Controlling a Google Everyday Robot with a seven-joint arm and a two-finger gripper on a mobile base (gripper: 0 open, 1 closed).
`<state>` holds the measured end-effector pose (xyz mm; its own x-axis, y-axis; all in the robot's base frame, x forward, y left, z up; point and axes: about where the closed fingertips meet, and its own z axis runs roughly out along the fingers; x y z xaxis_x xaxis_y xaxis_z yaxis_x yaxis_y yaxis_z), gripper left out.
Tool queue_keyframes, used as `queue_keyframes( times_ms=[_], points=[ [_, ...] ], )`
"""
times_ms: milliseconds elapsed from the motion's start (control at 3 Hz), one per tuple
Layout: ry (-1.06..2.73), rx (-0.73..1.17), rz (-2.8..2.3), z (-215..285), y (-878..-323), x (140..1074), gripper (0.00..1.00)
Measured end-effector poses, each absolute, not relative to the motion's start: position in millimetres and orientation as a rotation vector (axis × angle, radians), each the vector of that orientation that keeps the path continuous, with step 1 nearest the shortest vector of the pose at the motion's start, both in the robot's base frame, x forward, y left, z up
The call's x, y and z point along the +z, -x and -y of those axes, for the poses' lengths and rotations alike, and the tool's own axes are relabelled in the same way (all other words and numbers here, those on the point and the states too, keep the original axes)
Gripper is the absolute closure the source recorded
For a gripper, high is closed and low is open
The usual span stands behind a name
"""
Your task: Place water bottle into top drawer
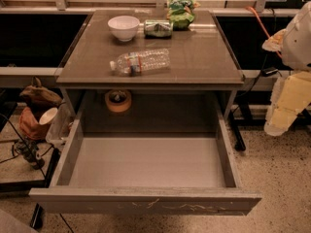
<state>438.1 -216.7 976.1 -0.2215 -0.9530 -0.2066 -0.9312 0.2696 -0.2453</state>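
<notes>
The water bottle (141,61) lies on its side on the brown table top (204,57), near the front left, with its white cap pointing left. The top drawer (146,161) is pulled far out below the table top; its grey floor is bare but for a roll of tape and its front panel (146,204) is scratched. My gripper (284,113) hangs at the right edge of the view, beside the table and above the level of its top. It is well to the right of the bottle and touches nothing.
A white bowl (123,27), a green can (158,28) lying on its side and a green bag (181,12) stand at the back of the table top. A roll of tape (118,101) sits at the back left inside the drawer. Clutter and cables lie on the floor at left.
</notes>
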Motion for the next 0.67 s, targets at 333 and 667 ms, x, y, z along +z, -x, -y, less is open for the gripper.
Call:
queue_keyframes(
  times_ms=[333,667],
  points=[
    [1.725,-0.098,-2.232,216.6,-438.1,976.1,0.0],
    [1.735,-0.091,-2.218,213.2,-440.2,976.5,0.0]
  ],
)
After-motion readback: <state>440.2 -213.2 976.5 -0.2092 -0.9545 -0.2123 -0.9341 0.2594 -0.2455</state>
